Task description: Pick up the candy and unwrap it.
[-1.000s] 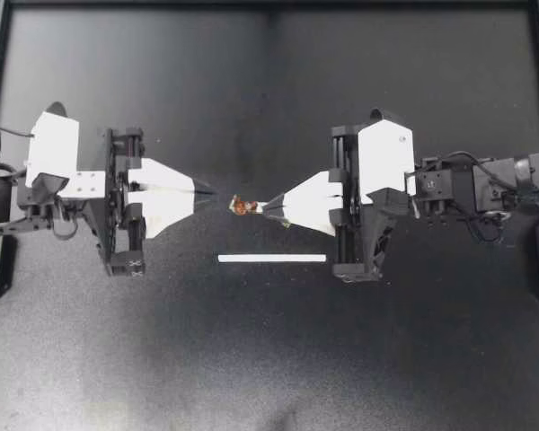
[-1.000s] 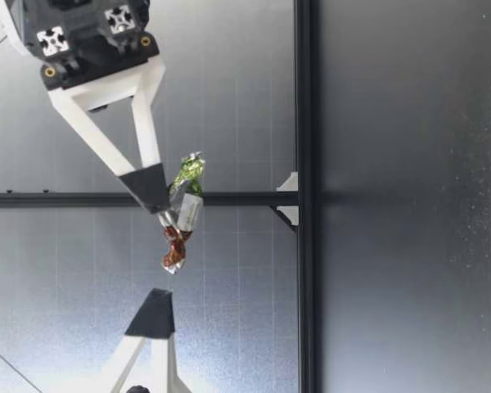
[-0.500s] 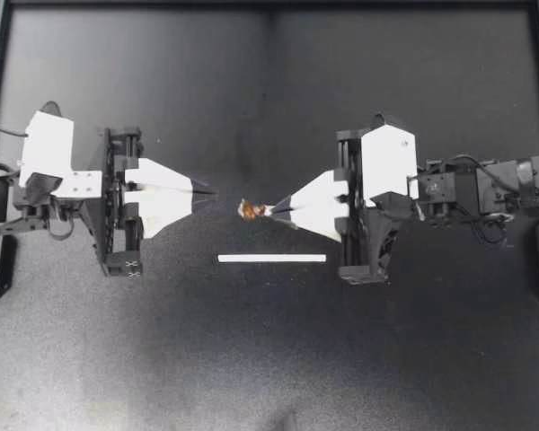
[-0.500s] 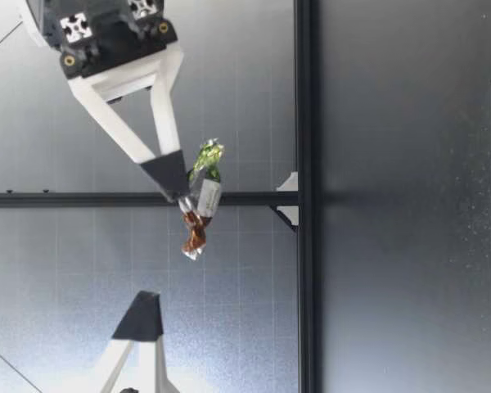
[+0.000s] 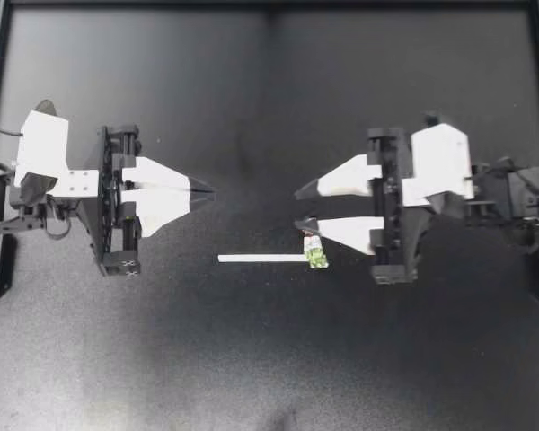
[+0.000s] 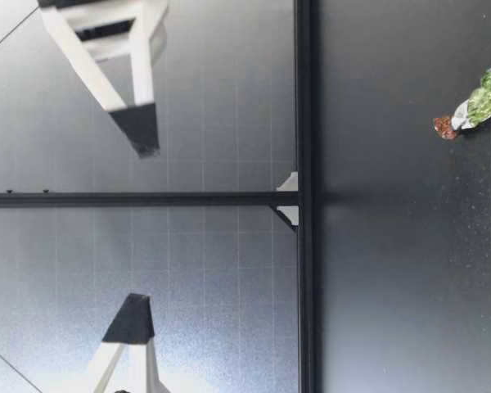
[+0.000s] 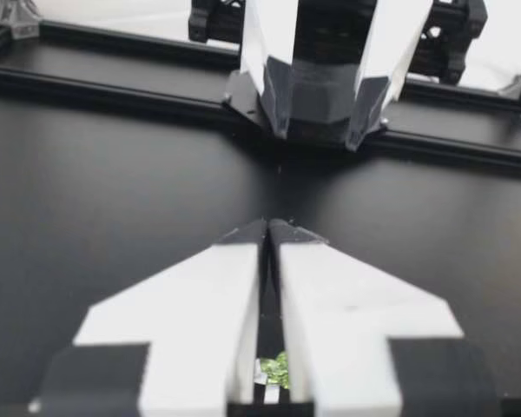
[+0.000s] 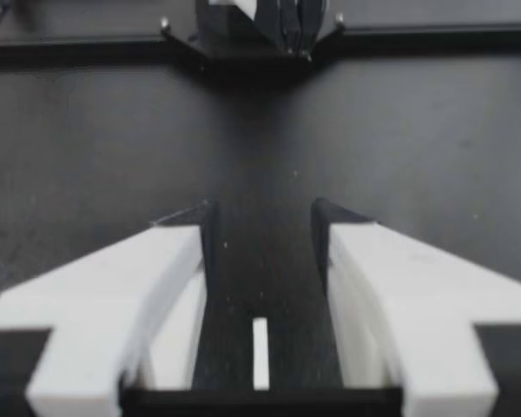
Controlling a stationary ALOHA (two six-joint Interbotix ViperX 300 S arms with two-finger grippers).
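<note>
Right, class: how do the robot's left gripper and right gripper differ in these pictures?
The left gripper is shut; the right gripper is open. The candy lies on the table close beside the right gripper, farther from the left gripper. Both hold nothing, hang above the table and point toward each other.

One candy (image 5: 316,254) is lying on one table (image 5: 269,359). One white strip (image 5: 265,259) is lying there too. Two grippers are hanging above it: left gripper (image 5: 211,192), right gripper (image 5: 298,206).
</note>
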